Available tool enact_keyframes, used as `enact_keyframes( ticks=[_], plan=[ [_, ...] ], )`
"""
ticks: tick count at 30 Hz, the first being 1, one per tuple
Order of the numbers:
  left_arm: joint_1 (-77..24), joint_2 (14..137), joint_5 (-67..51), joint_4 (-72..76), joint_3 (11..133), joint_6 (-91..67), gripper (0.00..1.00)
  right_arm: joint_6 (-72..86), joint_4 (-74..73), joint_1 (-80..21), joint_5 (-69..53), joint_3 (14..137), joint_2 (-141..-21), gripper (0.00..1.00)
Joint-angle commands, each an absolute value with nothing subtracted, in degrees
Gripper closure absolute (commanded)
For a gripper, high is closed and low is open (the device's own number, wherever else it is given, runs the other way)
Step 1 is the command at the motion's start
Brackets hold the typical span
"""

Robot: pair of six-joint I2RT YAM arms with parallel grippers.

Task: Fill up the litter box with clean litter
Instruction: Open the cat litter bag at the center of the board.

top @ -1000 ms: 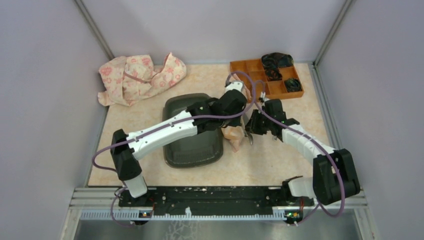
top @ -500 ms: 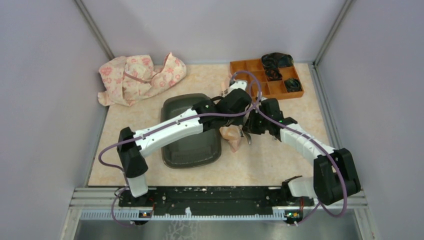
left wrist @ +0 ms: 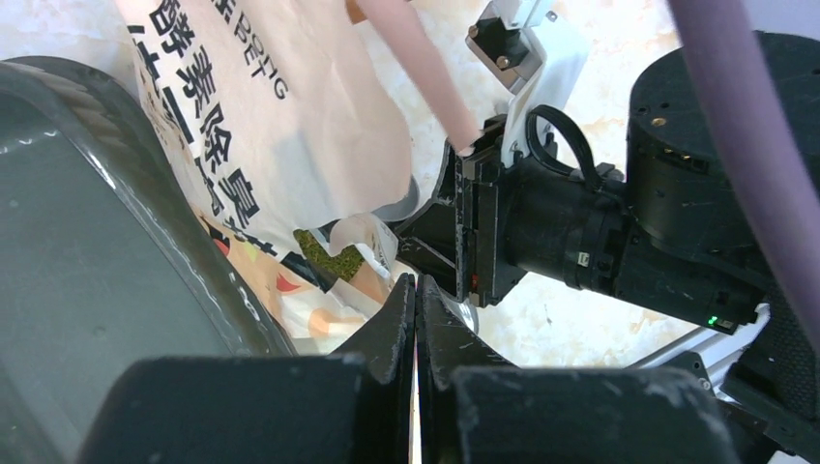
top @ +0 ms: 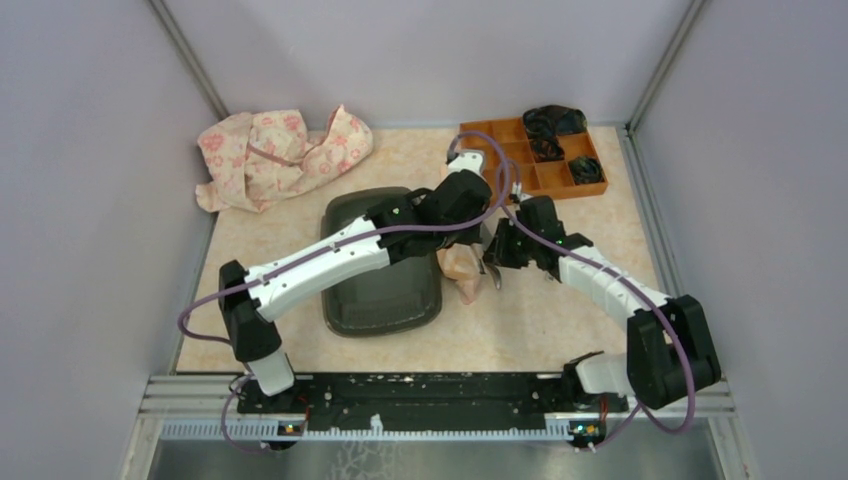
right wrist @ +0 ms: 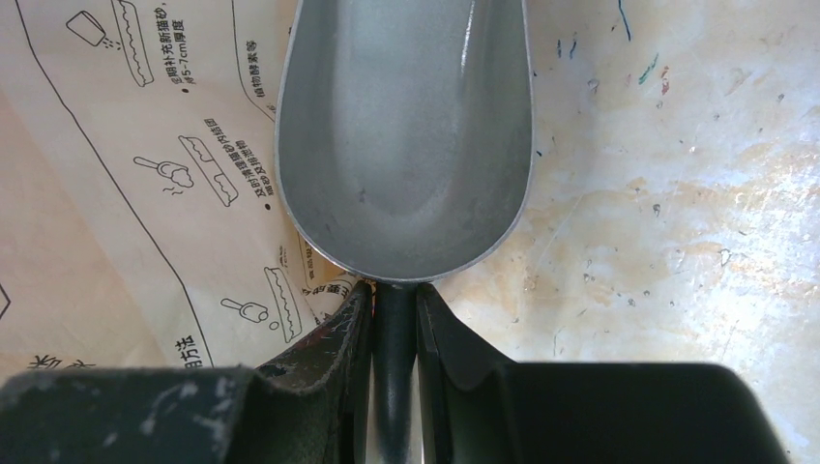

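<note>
The litter box (top: 385,290) is a dark tray in mid-table; its wall (left wrist: 87,222) fills the left of the left wrist view and no granules show inside. A peach printed bag (top: 463,270) lies against its right side. Clean litter (left wrist: 329,253) shows as a green patch in the bag's torn opening (left wrist: 271,126). My left gripper (left wrist: 416,290) hangs shut just above that opening, nothing seen between its jaws. My right gripper (right wrist: 395,295) is shut on the black handle of a grey metal scoop (right wrist: 406,126), whose bowl is empty and lies half over the bag (right wrist: 145,193).
A crumpled pink floral cloth (top: 280,150) lies at the back left. An orange compartmented organiser (top: 535,160) with dark items stands at the back right. The left arm (top: 330,260) stretches across the litter box. Grey walls close in three sides.
The left arm's wrist has risen a little, with hardly any level movement overall. The right arm and scoop have barely moved.
</note>
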State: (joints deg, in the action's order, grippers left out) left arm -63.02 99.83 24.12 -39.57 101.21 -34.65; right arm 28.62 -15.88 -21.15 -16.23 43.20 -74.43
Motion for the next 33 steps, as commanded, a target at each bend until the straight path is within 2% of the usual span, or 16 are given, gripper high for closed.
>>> enact_keyframes(
  ticks=[1, 33],
  plan=[
    [-63.46, 99.59, 26.23, -41.94, 99.76, -34.35, 1.0, 28.19, -13.5, -22.98, -18.08, 46.65, -74.69, 1.0],
    [-63.28, 104.82, 30.72, -44.37, 102.24, -32.04, 0.98, 27.8, -13.28, -23.46, -18.64, 47.27, -75.58, 1.0]
  ],
)
